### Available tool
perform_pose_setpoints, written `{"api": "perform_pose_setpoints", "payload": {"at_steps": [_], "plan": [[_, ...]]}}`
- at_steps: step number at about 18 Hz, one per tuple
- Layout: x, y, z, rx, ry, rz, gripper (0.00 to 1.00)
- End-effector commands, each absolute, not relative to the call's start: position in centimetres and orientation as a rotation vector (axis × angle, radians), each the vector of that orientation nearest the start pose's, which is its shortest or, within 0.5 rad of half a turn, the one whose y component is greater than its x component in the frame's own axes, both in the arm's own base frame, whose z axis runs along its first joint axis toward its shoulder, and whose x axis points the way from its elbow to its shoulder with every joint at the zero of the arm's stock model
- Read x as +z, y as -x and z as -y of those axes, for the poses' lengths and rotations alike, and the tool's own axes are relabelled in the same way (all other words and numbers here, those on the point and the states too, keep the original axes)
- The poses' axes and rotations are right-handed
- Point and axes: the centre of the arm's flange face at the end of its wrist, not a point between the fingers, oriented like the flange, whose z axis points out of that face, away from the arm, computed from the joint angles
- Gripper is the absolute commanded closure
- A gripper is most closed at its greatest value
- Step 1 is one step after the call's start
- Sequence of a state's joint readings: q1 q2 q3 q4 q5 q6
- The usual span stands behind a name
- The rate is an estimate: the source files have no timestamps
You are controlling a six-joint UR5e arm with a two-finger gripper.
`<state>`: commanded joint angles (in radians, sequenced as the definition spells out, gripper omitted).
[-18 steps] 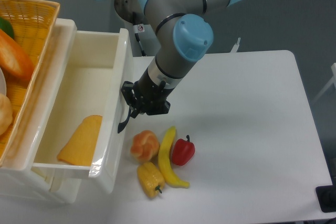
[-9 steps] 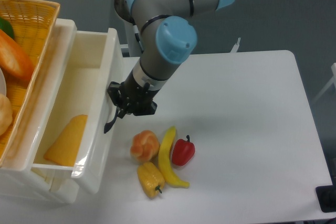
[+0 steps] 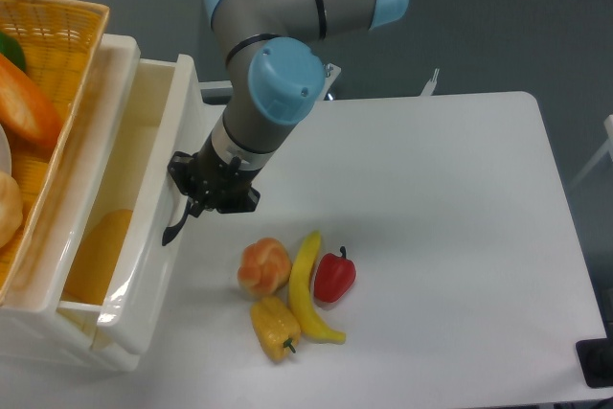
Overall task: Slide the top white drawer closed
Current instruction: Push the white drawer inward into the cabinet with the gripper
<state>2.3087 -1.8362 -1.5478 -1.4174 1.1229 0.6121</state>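
The top white drawer [image 3: 144,270] stands partly open at the left, its glossy front panel facing the table. A black curved fingertip [image 3: 175,228] sticks out below my gripper. My gripper [image 3: 194,202] is pressed against the front panel, and its fingers look shut. An orange wedge [image 3: 96,256] lies inside the drawer, partly hidden by the front panel.
An orange wicker basket [image 3: 59,31] with food sits on top of the white cabinet [image 3: 72,332]. On the table just right of the drawer lie an orange bun-like toy [image 3: 263,267], a yellow banana [image 3: 308,289], a red pepper [image 3: 334,277] and a yellow pepper [image 3: 274,327].
The gripper has moved left with the drawer front, and the drawer has slid further into the cabinet. Less of the orange wedge shows. The vegetables have not moved.
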Motion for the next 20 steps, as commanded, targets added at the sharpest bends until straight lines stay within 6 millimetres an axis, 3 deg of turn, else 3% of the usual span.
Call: {"api": "perform_pose_setpoints", "payload": {"at_steps": [14, 20], "plan": [[38.5, 21.9, -58.1, -0.588, 2.871, 0.211, 1.00], [37.9, 21.0, -59.5, -0.573, 2.863, 0.223, 1.00]]}}
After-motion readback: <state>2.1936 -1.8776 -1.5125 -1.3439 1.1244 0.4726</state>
